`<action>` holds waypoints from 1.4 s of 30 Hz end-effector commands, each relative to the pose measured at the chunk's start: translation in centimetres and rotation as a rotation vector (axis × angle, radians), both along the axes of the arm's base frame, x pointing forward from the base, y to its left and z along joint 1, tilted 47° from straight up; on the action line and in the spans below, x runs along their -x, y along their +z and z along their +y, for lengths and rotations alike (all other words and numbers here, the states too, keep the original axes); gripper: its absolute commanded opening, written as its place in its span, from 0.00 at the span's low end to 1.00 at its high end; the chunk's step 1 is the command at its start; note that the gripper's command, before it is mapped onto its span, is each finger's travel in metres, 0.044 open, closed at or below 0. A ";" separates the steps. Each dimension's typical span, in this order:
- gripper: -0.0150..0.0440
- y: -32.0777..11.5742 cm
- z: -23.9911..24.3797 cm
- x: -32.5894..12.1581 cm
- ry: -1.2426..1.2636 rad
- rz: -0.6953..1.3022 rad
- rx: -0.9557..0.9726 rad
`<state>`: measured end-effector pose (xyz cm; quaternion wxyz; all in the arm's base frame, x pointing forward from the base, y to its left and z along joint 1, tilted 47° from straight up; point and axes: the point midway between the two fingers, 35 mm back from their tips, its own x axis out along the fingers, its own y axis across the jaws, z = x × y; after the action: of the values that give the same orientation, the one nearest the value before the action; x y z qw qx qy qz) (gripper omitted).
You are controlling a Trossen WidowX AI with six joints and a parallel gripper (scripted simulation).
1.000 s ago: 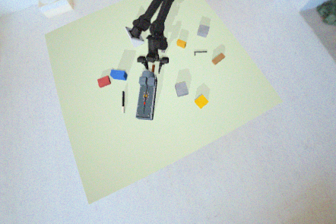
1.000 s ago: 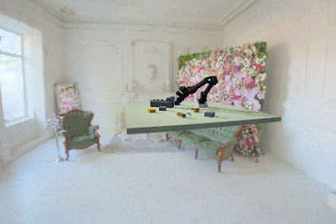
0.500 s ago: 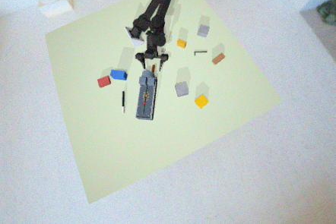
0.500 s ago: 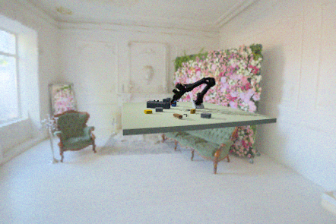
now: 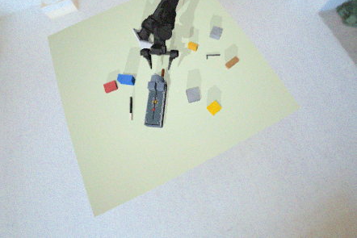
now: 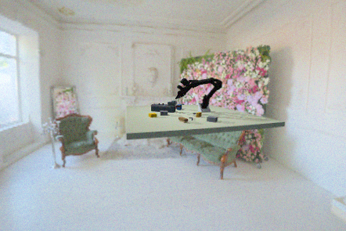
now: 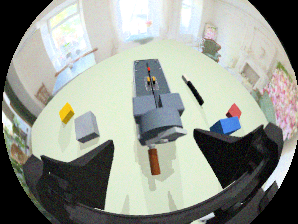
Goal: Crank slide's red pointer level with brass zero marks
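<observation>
The grey machine (image 5: 149,117) (image 6: 158,107) (image 7: 141,89) lies on the table, its long bed pointing away from the arm. The red pointer (image 5: 153,110) (image 7: 148,69) is beyond the brass zero marks (image 5: 155,102) (image 7: 151,79), nearer the bed's far end; it is not level with them. The crank arm (image 7: 170,134) is on the machine's near end, and its brown handle (image 5: 162,73) (image 7: 155,161) points toward the arm. My gripper (image 5: 160,68) (image 6: 177,97) (image 7: 154,137) is wide open and empty. It is back from the machine and above the handle, with neither finger touching it.
Left of the machine in the top view are a blue block (image 5: 126,79), a red block (image 5: 111,86) and a black-and-white pen (image 5: 131,108). Right of it are a grey block (image 5: 193,94), a yellow block (image 5: 214,107), an orange block (image 5: 193,46), a brown block (image 5: 232,62) and a hex key (image 5: 213,55).
</observation>
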<state>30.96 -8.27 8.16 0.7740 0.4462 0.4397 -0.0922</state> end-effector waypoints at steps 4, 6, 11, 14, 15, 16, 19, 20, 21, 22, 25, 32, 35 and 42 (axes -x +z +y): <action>1.00 3.1 -3.1 0.5 -0.001 -0.002 -0.003; 1.00 3.1 -3.2 0.5 0.001 -0.003 -0.004; 1.00 2.7 -4.1 -0.8 0.070 -0.017 -0.011; 1.00 2.3 -4.8 -1.6 0.116 -0.031 -0.017; 1.00 2.1 -5.0 -1.9 0.131 -0.036 -0.019; 1.00 1.9 -5.2 -2.2 0.145 -0.041 -0.021; 1.00 1.4 -5.9 -3.0 0.188 -0.059 -0.027; 1.00 1.2 -6.2 -3.3 0.202 -0.066 -0.029; 1.00 1.0 -6.4 -3.5 0.216 -0.073 -0.031; 1.00 0.8 -6.7 -3.8 0.229 -0.080 -0.033; 1.00 0.1 -7.4 -4.5 0.269 -0.103 -0.040; 1.00 -1.8 -9.1 -6.0 0.353 -0.166 -0.053; 1.00 -2.7 -9.9 -6.6 0.385 -0.197 -0.058; 1.00 -4.0 -10.7 -7.2 0.420 -0.236 -0.063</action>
<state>37.89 -18.53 4.68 0.8044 0.3808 0.4387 0.1249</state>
